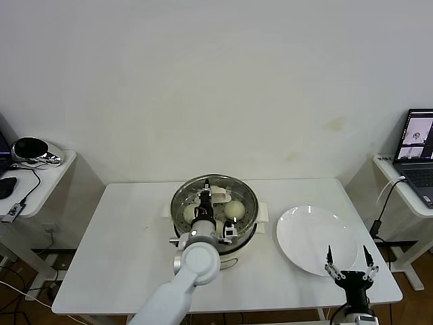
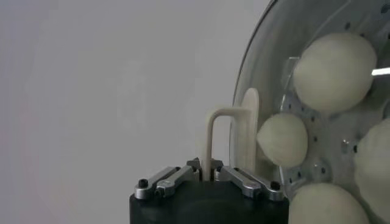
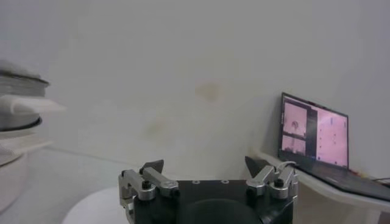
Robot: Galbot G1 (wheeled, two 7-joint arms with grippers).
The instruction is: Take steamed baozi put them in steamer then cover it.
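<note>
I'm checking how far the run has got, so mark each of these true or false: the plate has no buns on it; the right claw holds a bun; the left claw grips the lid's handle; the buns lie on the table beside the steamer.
1. The white plate has no buns on it. True.
2. The right claw holds a bun. False: it is open and empty, at the plate's near edge.
3. The left claw grips the lid handle. True.
4. The baozi lie on the table beside the steamer. False: they sit inside it, seen through the glass lid.
</note>
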